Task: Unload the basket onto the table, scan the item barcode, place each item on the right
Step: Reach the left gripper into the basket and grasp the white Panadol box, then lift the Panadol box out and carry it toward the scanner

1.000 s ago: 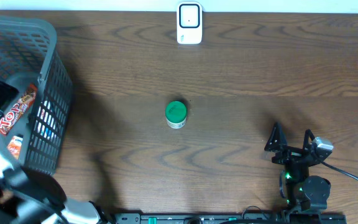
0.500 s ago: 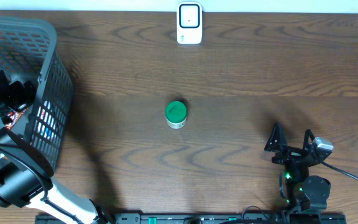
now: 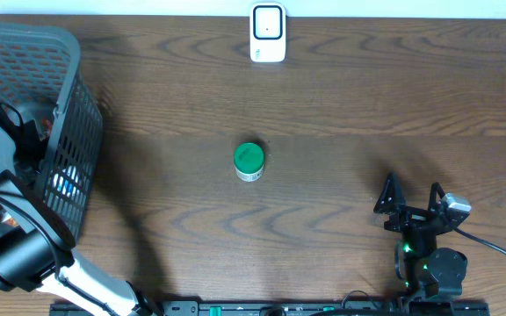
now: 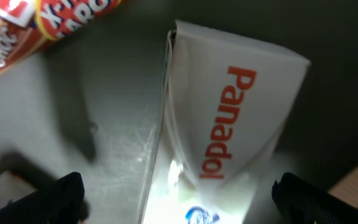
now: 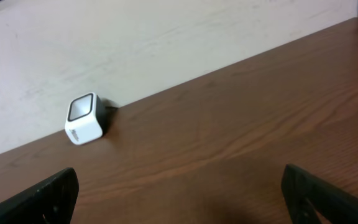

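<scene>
- Since a second ago, our left arm has shifted a little to the right over the basket (image 3: 68,132) at 9 o'clock. It now hides the bar (image 4: 48,18) from overhead.
- Jar (image 3: 249,161), scanner (image 3: 268,33) and right arm have not moved.
- Left claw (image 4: 191,199) is spread wide, one finger either side of the box (image 4: 229,112) on the basket floor, not pinching it.
- Right claw (image 3: 411,189) is spread and empty at 5 o'clock.
- The scanner sits at the table's 12 o'clock edge.
- The table (image 3: 367,105) is bare between the central jar and the scanner.

Basket (image 3: 75,140) sits left, jar (image 3: 249,161) mid-table, scanner (image 3: 268,33) behind it at far edge.
</scene>
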